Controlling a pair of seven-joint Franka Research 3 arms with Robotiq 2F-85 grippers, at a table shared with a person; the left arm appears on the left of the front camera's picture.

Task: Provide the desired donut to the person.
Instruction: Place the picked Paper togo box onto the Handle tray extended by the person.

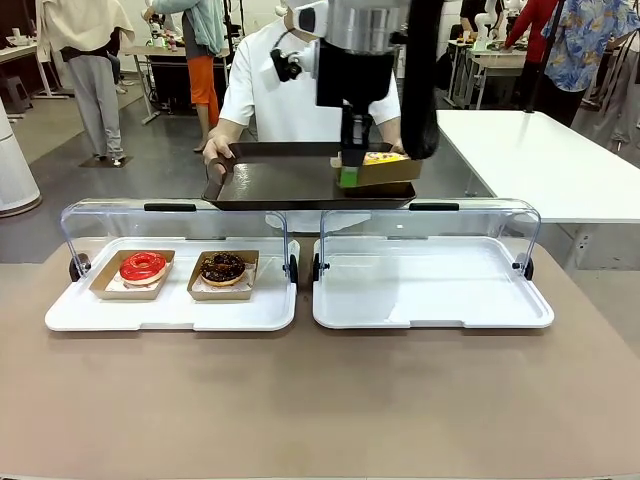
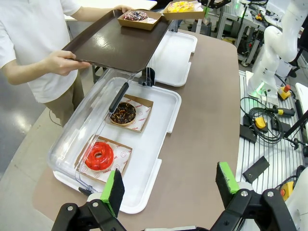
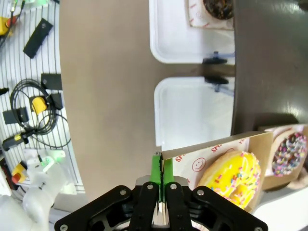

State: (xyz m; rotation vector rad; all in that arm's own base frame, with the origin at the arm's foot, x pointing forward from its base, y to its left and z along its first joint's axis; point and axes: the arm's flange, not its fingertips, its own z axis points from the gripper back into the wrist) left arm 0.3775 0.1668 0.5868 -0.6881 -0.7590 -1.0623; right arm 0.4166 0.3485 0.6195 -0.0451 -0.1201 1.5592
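Progress: nearly done | right tool (image 3: 160,169) clamped on brown cardboard tray's edge, yellow sprinkled donut (image 3: 231,178) over person's (image 1: 270,90) dark serving tray (image 1: 290,185) | left: release | left tool (image 2: 171,185) open, idle above desk (image 2: 202,125)

left gripper (image 2: 169,188) at bottom edge, green pads (image 2: 114,191) spread wide apart, nothing between them. below it, a white tray (image 2: 159,144) with clear lid swung open, holding 2 cardboard boats: red glazed donut (image 2: 99,155) nearer, chocolate donut (image 2: 123,112) farther along. second white tray (image 2: 175,57) beyond, on the brown table (image 2: 207,110). person (image 2: 33,48) in white shirt at left holds a dark serving tray (image 2: 115,45) with both hands, raised over the white trays. on its far end, a sprinkled donut (image 2: 136,16) in a boat. just beside that, a yellow donut (image 2: 181,6) in another boat at the tray's corner. cables and a white arm at right.
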